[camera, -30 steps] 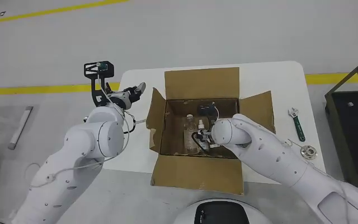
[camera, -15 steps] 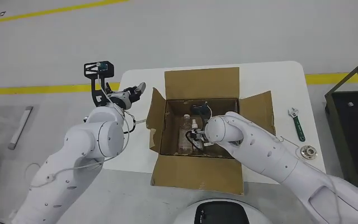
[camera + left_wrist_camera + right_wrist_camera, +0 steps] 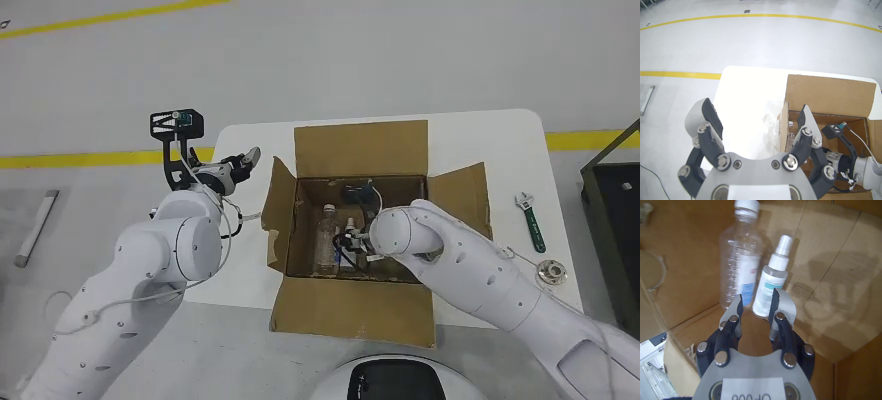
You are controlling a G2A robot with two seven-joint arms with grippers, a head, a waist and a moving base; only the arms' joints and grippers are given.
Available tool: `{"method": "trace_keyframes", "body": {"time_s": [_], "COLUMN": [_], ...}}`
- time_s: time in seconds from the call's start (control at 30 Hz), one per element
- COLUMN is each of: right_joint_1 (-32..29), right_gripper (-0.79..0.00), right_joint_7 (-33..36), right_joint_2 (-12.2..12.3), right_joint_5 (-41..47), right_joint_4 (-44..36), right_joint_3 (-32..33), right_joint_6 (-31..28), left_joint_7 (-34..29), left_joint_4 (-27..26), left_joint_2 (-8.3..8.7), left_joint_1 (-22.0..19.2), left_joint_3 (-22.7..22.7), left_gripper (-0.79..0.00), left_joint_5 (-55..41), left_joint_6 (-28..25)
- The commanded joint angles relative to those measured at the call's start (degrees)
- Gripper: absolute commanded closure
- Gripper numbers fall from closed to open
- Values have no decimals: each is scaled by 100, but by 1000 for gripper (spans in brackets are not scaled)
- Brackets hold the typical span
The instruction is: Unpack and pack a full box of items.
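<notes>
Right wrist view | right gripper (image 3: 757, 293) fingers apart | spray bottle (image 3: 770, 285) just beyond

in the top view the right arm (image 3: 470, 265) covers the near right part of the box (image 3: 360, 150) floor and whatever lies beneath it. in the right wrist view the clear bottle (image 3: 738, 256) is smeared, its base behind a finger of the right gripper (image 3: 757, 298); whether the pads touch the spray bottle (image 3: 770, 285) cannot be told. a pale ring (image 3: 654, 273) is cut off at the edge, its kind unclear. in the left wrist view a flap hides part of the clear bottle. a small round thing (image 3: 550, 270) is too small to identify.
</notes>
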Motion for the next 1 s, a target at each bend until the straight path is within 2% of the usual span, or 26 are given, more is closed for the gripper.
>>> {"method": "trace_keyframes", "body": {"time_s": [0.0,0.2,0.27,0.3,0.33,0.37,0.4,0.57,0.67,0.73,0.83,0.93,0.97], "right_joint_1": [-120,-1117,-1546,-1777,-2045,-2190,-2429,-3171,-3596,-3772,-4083,-4388,-4440], "right_gripper": [-314,-305,-268,-222,-135,-37,0,0,0,0,0,-74,-68], "right_joint_7": [118,363,342,263,146,131,81,55,508,817,1467,2144,2244], "right_joint_2": [104,568,694,744,807,836,891,1044,1165,1211,1306,1385,1394], "right_joint_5": [-201,-625,-510,-353,-259,-221,-215,-426,-1227,-1417,-2033,-2506,-2568], "right_joint_4": [-368,-2071,-2757,-3064,-3433,-3578,-3898,-4794,-5260,-5384,-5529,-5548,-5542], "right_joint_3": [210,1624,2292,2676,3167,3375,3815,5276,6225,6670,7347,7818,7868], "right_joint_6": [69,101,-58,-182,-406,-521,-744,-1282,-1417,-1538,-1957,-2394,-2426], "left_joint_7": [0,0,0,0,0,0,0,0,0,0,0,0,0], "left_joint_4": [0,0,0,0,0,0,0,0,0,0,0,0,0], "left_joint_2": [0,0,0,0,0,0,0,0,0,0,0,0,0], "left_joint_1": [0,0,0,0,0,0,0,0,0,0,0,0,0], "left_joint_3": [0,0,0,0,0,0,0,0,0,0,0,0,0], "left_gripper": [-785,-785,-785,-785,-785,-785,-785,-785,-785,-785,-785,-785,-785], "left_joint_5": [0,0,0,0,0,0,0,0,0,0,0,0,0], "left_joint_6": [0,0,0,0,0,0,0,0,0,0,0,0,0]}}
